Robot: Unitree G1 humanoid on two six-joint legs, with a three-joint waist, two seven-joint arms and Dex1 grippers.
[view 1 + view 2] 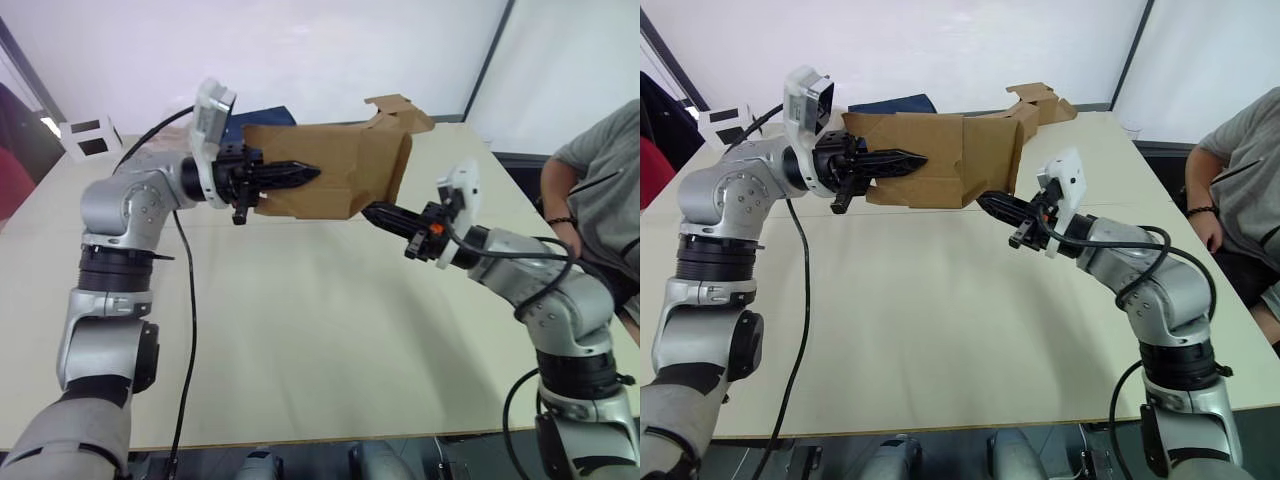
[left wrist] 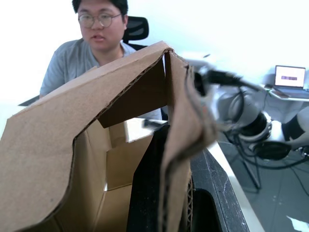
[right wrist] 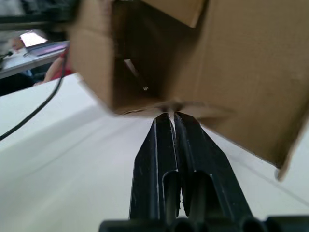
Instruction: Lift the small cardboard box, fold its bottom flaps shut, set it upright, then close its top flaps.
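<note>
Pale table (image 1: 330, 330) fills the centre. White wall panels (image 1: 300, 50) at 12 o'clock, split by a dark post (image 1: 490, 60). Seated person (image 1: 600, 190) at 3 o'clock. White block (image 1: 90, 135) at 10 o'clock. Laptop (image 2: 289, 79), perhaps on a desk.

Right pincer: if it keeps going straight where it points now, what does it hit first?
Most likely the small cardboard box: the shut right pincer aims at its lower edge by the open end.

No text, label, brand, number or sign can be read on anything here.
</note>
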